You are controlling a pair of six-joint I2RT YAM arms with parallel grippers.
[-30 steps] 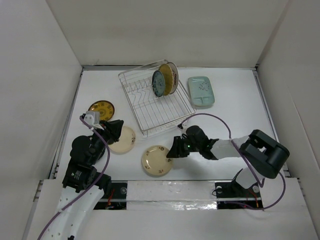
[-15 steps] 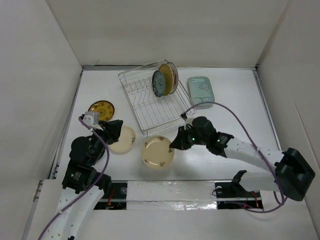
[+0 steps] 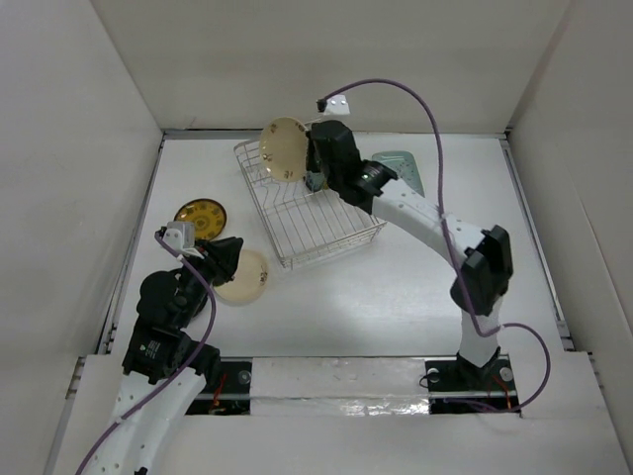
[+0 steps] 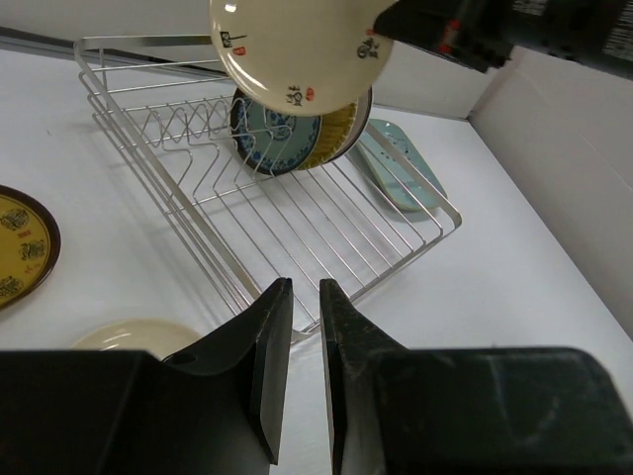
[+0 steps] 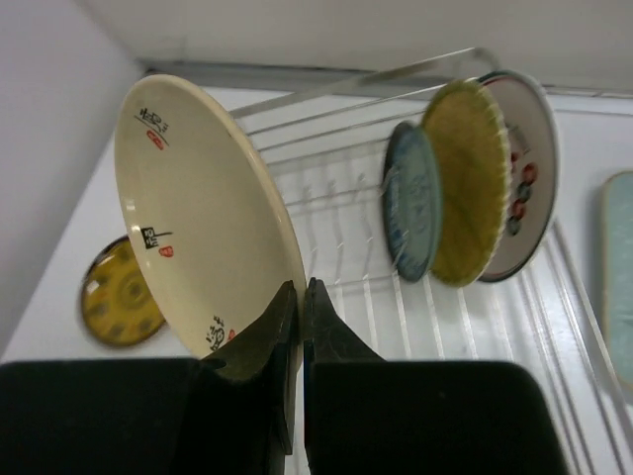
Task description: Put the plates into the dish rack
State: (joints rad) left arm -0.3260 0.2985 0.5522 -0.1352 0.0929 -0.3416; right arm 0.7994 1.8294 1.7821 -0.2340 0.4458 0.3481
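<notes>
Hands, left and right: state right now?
Left hand: nearly closed, holding nothing.
Right hand: closed on the rim of the round cream plate with red print, over the silver wire rack.

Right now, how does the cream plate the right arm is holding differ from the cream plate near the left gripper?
The held plate is up in the air over the dish rack, tilted on edge; the other plate lies flat on the table. The held one is pinched at its rim by the right gripper; the left gripper grips nothing. The held plate shows small red and black marks; small dark ones are visible on the other. Both are round and cream.
</notes>
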